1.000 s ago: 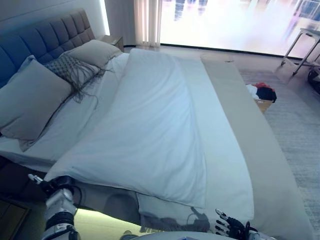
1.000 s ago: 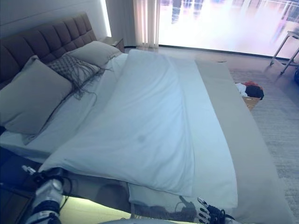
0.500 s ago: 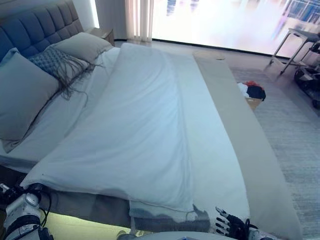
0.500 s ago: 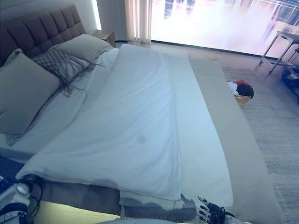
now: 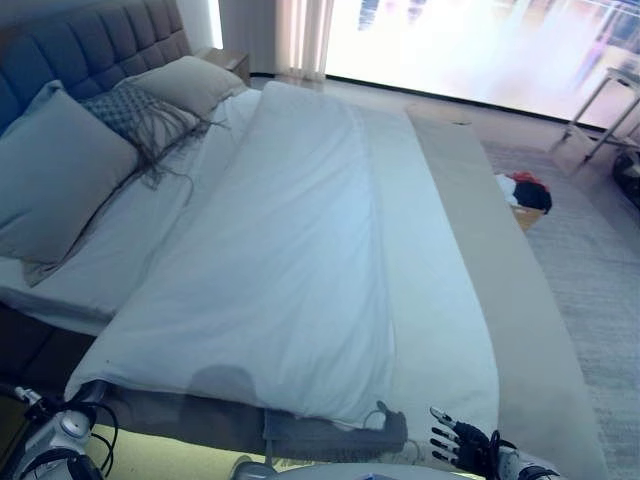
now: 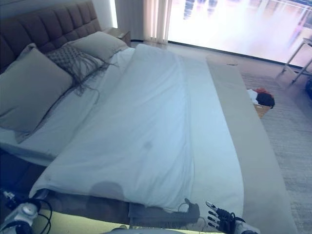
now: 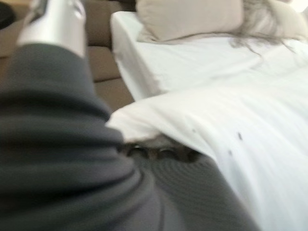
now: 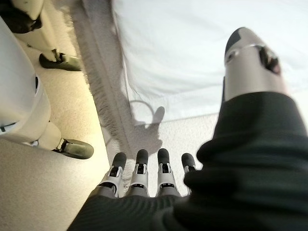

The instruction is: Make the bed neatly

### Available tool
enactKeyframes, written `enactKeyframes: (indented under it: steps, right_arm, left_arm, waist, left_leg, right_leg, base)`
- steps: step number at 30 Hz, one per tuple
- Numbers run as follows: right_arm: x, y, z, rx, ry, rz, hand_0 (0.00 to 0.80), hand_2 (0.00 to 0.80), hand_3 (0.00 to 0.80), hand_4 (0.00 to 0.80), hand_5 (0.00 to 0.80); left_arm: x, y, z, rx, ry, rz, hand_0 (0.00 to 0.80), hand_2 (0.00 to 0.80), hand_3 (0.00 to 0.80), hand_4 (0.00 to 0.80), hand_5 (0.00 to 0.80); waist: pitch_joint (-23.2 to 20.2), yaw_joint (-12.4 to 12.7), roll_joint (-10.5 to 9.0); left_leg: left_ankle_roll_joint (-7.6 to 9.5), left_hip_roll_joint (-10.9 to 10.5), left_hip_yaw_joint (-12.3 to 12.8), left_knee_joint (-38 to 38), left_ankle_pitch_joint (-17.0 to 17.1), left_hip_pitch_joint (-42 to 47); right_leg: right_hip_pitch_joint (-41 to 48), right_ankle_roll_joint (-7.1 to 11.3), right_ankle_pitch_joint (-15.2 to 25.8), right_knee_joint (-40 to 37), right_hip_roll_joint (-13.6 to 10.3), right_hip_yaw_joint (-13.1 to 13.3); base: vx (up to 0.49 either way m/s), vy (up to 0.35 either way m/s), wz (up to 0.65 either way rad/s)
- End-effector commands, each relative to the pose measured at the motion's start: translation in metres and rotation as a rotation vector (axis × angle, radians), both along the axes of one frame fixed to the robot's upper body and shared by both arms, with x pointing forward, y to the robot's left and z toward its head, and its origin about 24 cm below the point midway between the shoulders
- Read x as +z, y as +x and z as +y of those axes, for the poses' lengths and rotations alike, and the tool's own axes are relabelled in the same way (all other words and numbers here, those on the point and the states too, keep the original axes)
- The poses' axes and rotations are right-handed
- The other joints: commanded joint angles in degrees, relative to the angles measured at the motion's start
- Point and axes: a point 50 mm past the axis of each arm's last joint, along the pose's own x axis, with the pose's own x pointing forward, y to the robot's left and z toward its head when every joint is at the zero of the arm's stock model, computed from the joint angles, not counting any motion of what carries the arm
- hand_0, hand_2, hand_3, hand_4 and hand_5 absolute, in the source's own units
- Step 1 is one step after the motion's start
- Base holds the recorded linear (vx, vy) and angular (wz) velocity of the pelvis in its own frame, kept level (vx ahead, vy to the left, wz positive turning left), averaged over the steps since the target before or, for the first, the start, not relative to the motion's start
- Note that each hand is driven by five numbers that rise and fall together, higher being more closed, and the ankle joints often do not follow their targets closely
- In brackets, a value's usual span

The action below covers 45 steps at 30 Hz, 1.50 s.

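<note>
A wide bed [image 5: 520, 330] with a dark tufted padded headboard [image 5: 70, 50] fills the head views. A white duvet [image 5: 290, 250], folded lengthwise, lies along the middle of the bed, from the pillows down to the near edge. Its near left corner hangs at the bed's side. Beside it, toward the right, runs a strip of white sheet [image 5: 440, 300], then a beige band of cover along the far edge.

At the head end a large grey square pillow [image 5: 55, 175] leans on the headboard. A knitted cushion with long fringe [image 5: 135, 115] sits just beside it, and a beige pillow [image 5: 190, 85] beyond that.

The left hand [image 7: 159, 153] shows in its own wrist view, with its dark tips tucked just under the duvet's corner. Most of the fingers are hidden by the cover and the cloth, so I cannot tell whether they grip it.

The right hand [image 6: 222, 218] hangs low at the near right of the bed, by the sheet's edge. Its fingers [image 8: 139, 166] are straight and relaxed, holding nothing, over the bed's pale cover [image 8: 57, 183].

On the grey rug [image 5: 600, 270] past the bed stands a small box with red and dark clothes [image 5: 525, 192]
</note>
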Motion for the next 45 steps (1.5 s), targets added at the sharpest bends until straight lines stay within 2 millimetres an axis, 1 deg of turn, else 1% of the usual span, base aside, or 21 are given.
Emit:
enactKeyframes:
  steps: [1, 3, 4, 6, 9, 13, 16, 18, 19, 20, 22, 23, 25, 27, 29, 30, 32, 35, 41, 43, 45]
  right_arm:
    - [0.007, 0.009, -0.015, -0.044, -0.038, -0.059, 0.0, 0.0, 0.0, 0.0, 0.0]
    - [0.005, 0.011, -0.007, -0.047, -0.025, -0.083, 0.0, 0.0, 0.0, 0.0, 0.0]
    - [0.004, 0.012, -0.004, -0.044, -0.018, -0.092, 0.0, 0.0, 0.0, 0.0, 0.0]
    - [0.005, 0.015, -0.003, -0.043, -0.01, -0.108, 0.0, 0.0, 0.0, 0.0, 0.0]
    - [0.007, 0.017, -0.005, -0.047, -0.008, -0.123, 0.0, 0.0, 0.0, 0.0, 0.0]
    - [0.009, 0.019, -0.009, -0.072, -0.01, -0.134, 0.0, 0.0, 0.0, 0.0, 0.0]
    - [0.011, 0.02, -0.014, -0.101, -0.01, -0.144, 0.0, 0.0, 0.0, 0.0, 0.0]
    - [0.012, 0.021, -0.016, -0.114, -0.008, -0.151, 0.0, 0.0, 0.0, 0.0, 0.0]
    - [0.012, 0.021, -0.016, -0.117, -0.008, -0.152, 0.0, 0.0, 0.0, 0.0, 0.0]
    - [0.012, 0.022, -0.015, -0.133, -0.004, -0.161, 0.0, 0.0, 0.0, 0.0, 0.0]
    - [0.012, 0.022, -0.015, -0.141, 0.0, -0.163, 0.0, 0.0, 0.0, 0.0, 0.0]
    - [0.012, 0.021, -0.016, -0.139, 0.0, -0.164, 0.0, 0.0, 0.0, 0.0, 0.0]
    - [0.012, 0.02, -0.016, -0.122, -0.001, -0.163, 0.0, 0.0, 0.0, 0.0, 0.0]
    - [0.013, 0.021, -0.016, -0.093, -0.002, -0.162, 0.0, 0.0, 0.0, 0.0, 0.0]
    - [0.014, 0.022, -0.016, -0.041, -0.01, -0.158, 0.0, 0.0, 0.0, 0.0, 0.0]
    - [0.016, 0.024, -0.016, 0.03, -0.025, -0.155, 0.0, 0.0, 0.0, 0.0, 0.0]
    - [0.017, 0.024, -0.017, 0.127, -0.044, -0.151, 0.0, 0.0, 0.0, 0.0, 0.0]
    - [0.017, 0.018, -0.017, 0.229, -0.055, -0.141, 0.0, 0.0, 0.0, 0.0, 0.0]
    - [0.001, -0.013, -0.006, 0.16, -0.028, -0.033, 0.0, 0.0, 0.0, 0.0, 0.0]
    - [-0.005, -0.021, 0.002, 0.095, -0.016, -0.012, 0.0, 0.0, 0.0, 0.0, 0.0]
    - [-0.009, -0.026, 0.009, 0.009, -0.02, 0.006, 0.0, 0.0, 0.0, 0.0, 0.0]
  left_arm:
    - [0.073, -0.085, 0.089, 0.052, 0.454, 0.218, 0.0, 0.0, 0.0, 0.0, 0.0]
    - [0.055, -0.091, 0.078, -0.08, 0.424, 0.367, 0.0, 0.0, 0.0, 0.0, 0.0]
    - [0.043, -0.096, 0.068, -0.203, 0.417, 0.444, 0.0, 0.0, 0.0, 0.0, 0.0]
    - [0.023, -0.101, 0.051, -0.354, 0.394, 0.488, 0.0, 0.0, 0.0, 0.0, 0.0]
    - [-0.006, -0.119, 0.023, -0.55, 0.342, 0.565, 0.0, 0.0, 0.0, 0.0, 0.0]
    - [-0.032, -0.141, -0.007, -0.763, 0.301, 0.655, 0.0, 0.0, 0.0, 0.0, 0.0]
    - [-0.043, -0.151, -0.022, -0.791, 0.252, 0.698, 0.0, 0.0, 0.0, 0.0, 0.0]
    - [-0.048, -0.162, -0.029, -0.81, 0.22, 0.745, 0.0, 0.0, 0.0, 0.0, 0.0]
    - [-0.048, -0.163, -0.029, -0.81, 0.217, 0.753, 0.0, 0.0, 0.0, 0.0, 0.0]
    - [-0.051, -0.175, -0.034, -0.829, 0.203, 0.832, 0.0, 0.0, 0.0, 0.0, 0.0]
    - [-0.052, -0.186, -0.034, -0.854, 0.227, 0.929, 0.0, 0.0, 0.0, 0.0, 0.0]
    - [-0.052, -0.188, -0.032, -0.868, 0.249, 0.984, 0.0, 0.0, 0.0, 0.0, 0.0]
    - [-0.049, -0.19, -0.024, -1.0, 0.38, 1.189, 0.0, 0.0, 0.0, 0.0, 0.0]
    - [-0.048, -0.177, -0.018, -1.165, 0.539, 1.334, 0.0, 0.0, 0.0, 0.0, 0.0]
    - [-0.049, -0.155, -0.017, -1.29, 0.705, 1.407, 0.0, 0.0, 0.0, 0.0, 0.0]
    - [-0.05, -0.132, -0.019, -1.348, 0.818, 1.418, 0.0, 0.0, 0.0, 0.0, 0.0]
    - [-0.053, -0.108, -0.027, -1.385, 0.925, 1.393, 0.0, 0.0, 0.0, 0.0, 0.0]
    - [-0.057, -0.083, -0.04, -1.461, 1.022, 1.322, 0.0, 0.0, 0.0, 0.0, 0.0]
    - [-0.069, -0.037, -0.081, -1.631, 1.157, 1.16, 0.0, 0.0, 0.0, 0.0, 0.0]
    - [-0.073, -0.028, -0.094, -1.68, 1.173, 1.109, 0.0, 0.0, 0.0, 0.0, 0.0]
    - [-0.078, -0.024, -0.106, -1.733, 1.171, 1.082, 0.0, 0.0, 0.0, 0.0, 0.0]
  waist:
    - [2.9, 9.3, 0.1]
    - [3.9, 9.5, -0.23]
    - [4.3, 9.4, -0.41]
    - [4.8, 9.1, -0.56]
    - [5.4, 8.7, -0.23]
    - [6.2, 8.5, 0.34]
    - [6.8, 8.5, 0.85]
    - [7.0, 8.5, 1.04]
    - [7.1, 8.5, 1.05]
    - [7.4, 8.4, 1.29]
    - [7.3, 8.0, 1.49]
    - [7.2, 7.8, 1.59]
    - [6.6, 6.7, 1.87]
    - [5.9, 5.7, 1.98]
    - [5.3, 4.4, 2.07]
    - [5.1, 3.2, 2.25]
    - [4.4, 1.5, 2.19]
    - [3.5, -0.2, 2.09]
    - [1.7, -4.5, 1.68]
    - [1.3, -5.6, 1.8]
    - [0.9, -6.8, 2.02]
  left_leg:
    - [4.5, -4.3, -0.2, 2.9, -3.0, -1.9]
    - [4.65, -4.3, -0.5, 3.7, -3.2, -2.7]
    - [4.7, -4.3, -0.5, 3.7, -3.2, -2.9]
    - [4.97, -4.4, -0.2, 3.6, -3.1, -3.0]
    - [5.31, -4.5, 0.5, 3.7, -3.1, -3.4]
    - [5.7, -4.7, 1.0, 4.3, -3.1, -4.0]
    - [5.84, -4.8, 1.2, 4.9, -3.2, -4.1]
    - [5.87, -4.8, 1.3, 5.3, -3.4, -4.1]
    - [5.87, -4.8, 1.3, 5.3, -3.4, -4.1]
    - [5.86, -4.8, 1.3, 5.5, -3.5, -3.9]
    - [5.81, -4.8, 1.7, 5.5, -3.7, -3.4]
    - [5.76, -4.7, 2.0, 5.3, -3.7, -3.0]
    - [5.63, -4.5, 2.9, 4.6, -3.6, -2.0]
    - [5.55, -4.3, 3.9, 4.0, -3.3, -1.6]
    - [5.49, -4.1, 5.3, 3.2, -2.8, -1.1]
    - [5.27, -3.6, 6.8, 2.3, -2.4, -0.4]
    - [5.1, -3.4, 8.2, 1.4, -1.8, -0.3]
    - [4.67, -3.2, 9.5, 0.1, -1.1, 0.0]
    - [4.12, -2.9, 12.3, -0.1, -1.2, -0.3]
    - [4.02, -2.7, 13.2, -0.1, -1.3, -0.3]
    - [3.81, -2.4, 14.2, -0.1, -1.4, -0.2]
  right_leg:
    - [1.8, 3.85, -3.7, 5.4, -8.0, -0.1]
    - [0.9, 3.71, -3.6, 6.2, -8.2, 0.0]
    - [0.5, 3.75, -3.4, 6.4, -8.2, 0.0]
    - [0.4, 4.0, -3.1, 6.4, -8.1, 0.3]
    - [-0.2, 4.0, -2.9, 6.6, -8.3, 0.6]
    - [-1.1, 3.84, -2.9, 7.3, -8.5, 1.0]
    - [-1.4, 3.67, -3.0, 7.9, -8.6, 1.0]
    - [-1.5, 3.53, -3.0, 8.2, -8.7, 1.0]
    - [-1.5, 3.52, -3.0, 8.2, -8.7, 1.0]
    - [-1.7, 3.45, -3.0, 8.5, -8.8, 1.1]
    - [-1.6, 3.5, -2.8, 8.6, -8.8, 1.3]
    - [-1.5, 3.54, -2.8, 8.4, -8.8, 1.4]
    - [-1.4, 3.66, -2.4, 7.7, -8.6, 2.0]
    - [-1.6, 3.82, -2.0, 7.0, -8.4, 2.6]
    - [-1.9, 4.06, -1.3, 6.2, -8.2, 3.3]
    - [-1.9, 4.32, -0.9, 5.4, -7.9, 4.1]
    - [-2.3, 4.66, 0.0, 4.2, -7.6, 5.0]
    - [-2.5, 4.92, 1.4, 2.3, -7.1, 5.9]
    - [-3.6, 4.85, 3.0, 0.0, -5.8, 9.0]
    - [-4.1, 4.64, 2.9, 0.0, -5.4, 10.0]
    - [-4.5, 4.35, 2.5, 0.0, -4.7, 10.9]
  base:
    - [-0.031, -0.068, 0.26]
    - [-0.04, -0.065, 0.29]
    - [-0.033, -0.06, 0.33]
    - [-0.031, -0.036, 0.39]
    - [-0.047, -0.001, 0.42]
    - [-0.054, -0.007, 0.77]
    - [-0.048, -0.013, 0.83]
    - [-0.035, -0.022, 0.52]
    - [-0.034, -0.037, 0.31]
    - [-0.026, -0.037, 0.18]
    - [-0.01, -0.035, 0.12]
    - [0.015, -0.018, -0.09]
    - [0.016, -0.008, -0.29]
    - [0.004, -0.01, -0.43]
    - [-0.004, -0.018, -0.29]
    - [-0.021, -0.027, -0.28]
    - [-0.035, -0.029, -0.38]
    - [-0.018, -0.057, -0.52]
    - [0.015, -0.072, -0.52]
    - [0.03, -0.061, -0.34]
    - [0.032, -0.051, -0.36]
